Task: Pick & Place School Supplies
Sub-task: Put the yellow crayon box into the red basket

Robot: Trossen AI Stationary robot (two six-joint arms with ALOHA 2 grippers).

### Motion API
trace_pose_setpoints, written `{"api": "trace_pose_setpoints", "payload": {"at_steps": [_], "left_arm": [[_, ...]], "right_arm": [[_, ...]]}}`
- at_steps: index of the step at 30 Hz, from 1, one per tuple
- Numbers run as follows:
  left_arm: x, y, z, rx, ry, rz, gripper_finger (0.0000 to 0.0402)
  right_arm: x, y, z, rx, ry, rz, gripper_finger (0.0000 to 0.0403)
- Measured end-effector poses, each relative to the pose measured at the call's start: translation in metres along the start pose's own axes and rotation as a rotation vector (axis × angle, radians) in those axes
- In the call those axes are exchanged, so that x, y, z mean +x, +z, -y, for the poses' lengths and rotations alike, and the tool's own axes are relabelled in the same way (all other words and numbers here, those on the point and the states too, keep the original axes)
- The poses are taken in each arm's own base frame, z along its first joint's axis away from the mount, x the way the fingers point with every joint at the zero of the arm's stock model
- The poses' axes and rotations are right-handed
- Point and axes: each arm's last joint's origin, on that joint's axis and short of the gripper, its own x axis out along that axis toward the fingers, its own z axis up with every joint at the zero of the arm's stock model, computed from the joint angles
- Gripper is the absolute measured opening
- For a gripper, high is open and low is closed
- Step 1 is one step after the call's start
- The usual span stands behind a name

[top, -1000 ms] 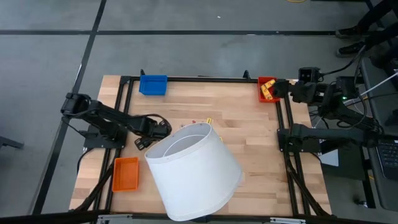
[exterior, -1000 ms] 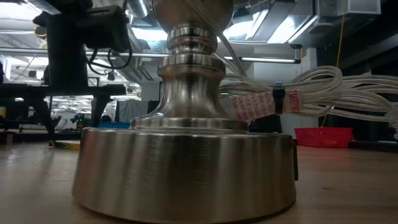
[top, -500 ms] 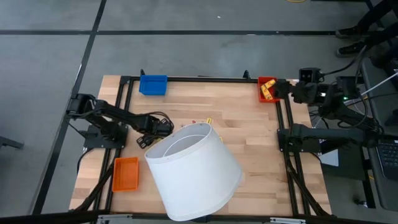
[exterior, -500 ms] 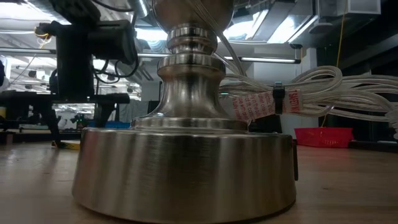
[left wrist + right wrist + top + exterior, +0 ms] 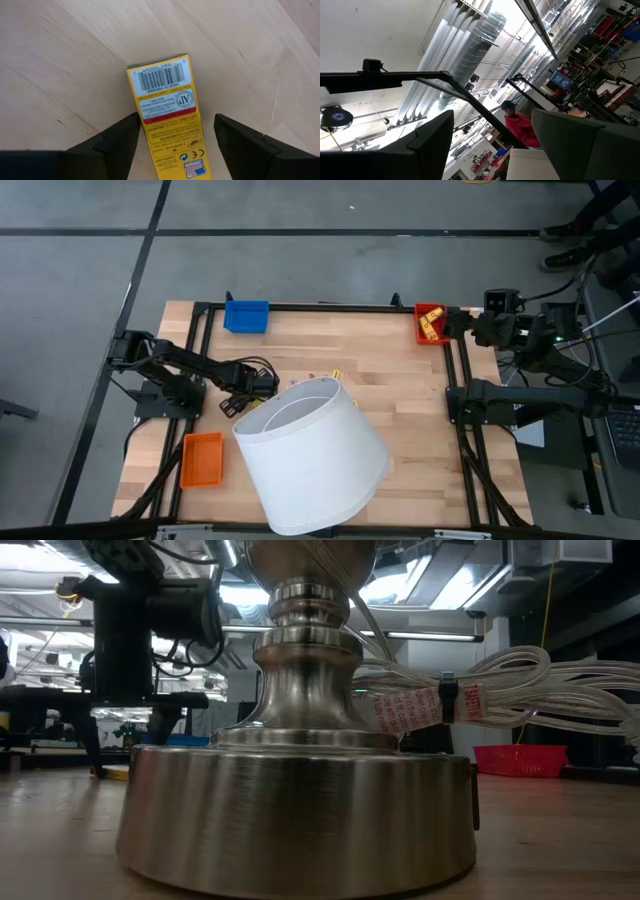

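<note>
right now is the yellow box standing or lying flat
Lying flat: the yellow box rests barcode side up on the table, between the open left gripper fingers.

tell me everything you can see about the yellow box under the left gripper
The yellow box is a small, flat, rectangular carton, cardboard by the look of it, lying flat on the bare wooden table. The face that shows carries a black barcode on white, a round seal, a red stripe, small black print and a little flag mark. It lies between the left gripper's open fingers; no contact with them shows. Its near end runs out of the picture.
</note>
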Motion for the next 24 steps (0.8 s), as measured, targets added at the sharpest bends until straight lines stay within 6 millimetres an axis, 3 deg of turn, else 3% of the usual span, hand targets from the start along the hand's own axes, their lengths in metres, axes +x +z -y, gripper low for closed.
{"api": "trace_pose_setpoints", "payload": {"at_steps": [13, 18, 24], "left_arm": [[0.001, 0.002, 0.000, 0.008, -0.021, 0.045, 0.0160], [-0.001, 0.005, 0.001, 0.026, -0.065, 0.075, 0.0154], [-0.019, 0.014, -0.001, 0.026, -0.151, 0.099, 0.0160]], "right_arm": [[0.000, 0.001, 0.000, 0.000, 0.001, 0.016, 0.0272], [0.000, 0.001, 0.000, -0.003, -0.003, 0.025, 0.0272], [0.000, 0.001, 0.000, -0.010, -0.008, 0.034, 0.0272]]}}
